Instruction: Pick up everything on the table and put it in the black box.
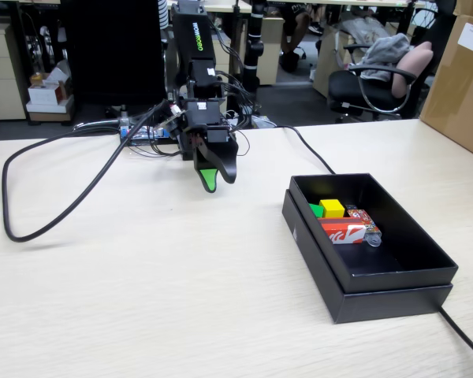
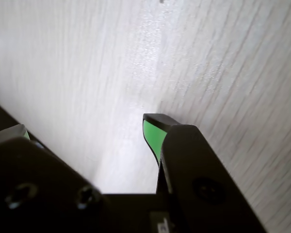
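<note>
- A thick black cable (image 1: 59, 201) loops across the left part of the table (image 1: 142, 299) in the fixed view, running from about nine o'clock of the arm back toward its base.
- The arm (image 1: 197, 71) stands at the far side of the table, at roughly eleven o'clock of the picture's middle, folded so that it points downward.
- The gripper (image 1: 217, 175) hangs low over bare wood, its green-lined tips just above the surface or touching it; which, I cannot tell.
- In the wrist view the gripper (image 2: 87, 128) shows two jaws well apart, one at eight o'clock and one at four o'clock of the frame, with only pale wood grain between them; it has hold of nothing.
- The black box (image 1: 410, 279) sits on the table at about three o'clock of the gripper, well apart from it, nested in its lid.
- Inside the box, at its far left corner, lies the green cube (image 1: 316, 210), touching or just beside the yellow cube (image 1: 332, 208) at its three o'clock.
- The red packet (image 1: 345, 232) lies flat on the box floor at about five o'clock of the cubes, close to them.
- A small wrapped sweet (image 1: 366, 224) with a clear end lies against the packet's right side.
- A thin black wire (image 1: 311, 153) runs past the box's far corner.
- A brown carton (image 1: 461, 79) stands at the right edge, at about one o'clock of the box.
</note>
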{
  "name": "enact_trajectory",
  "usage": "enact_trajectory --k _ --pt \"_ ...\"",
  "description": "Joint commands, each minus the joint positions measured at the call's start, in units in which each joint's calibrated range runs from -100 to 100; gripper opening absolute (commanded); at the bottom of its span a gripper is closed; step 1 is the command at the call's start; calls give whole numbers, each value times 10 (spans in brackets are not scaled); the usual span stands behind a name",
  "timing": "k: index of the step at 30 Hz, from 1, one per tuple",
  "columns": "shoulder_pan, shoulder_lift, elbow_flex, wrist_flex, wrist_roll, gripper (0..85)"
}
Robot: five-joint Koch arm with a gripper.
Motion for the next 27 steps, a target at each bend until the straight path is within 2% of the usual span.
enact_trajectory --k 1,6,27 --pt "0 -28 -17 68 -3 465" --pt "12 -37 -120 182 -1 465" --pt "8 -22 -170 194 3 480"
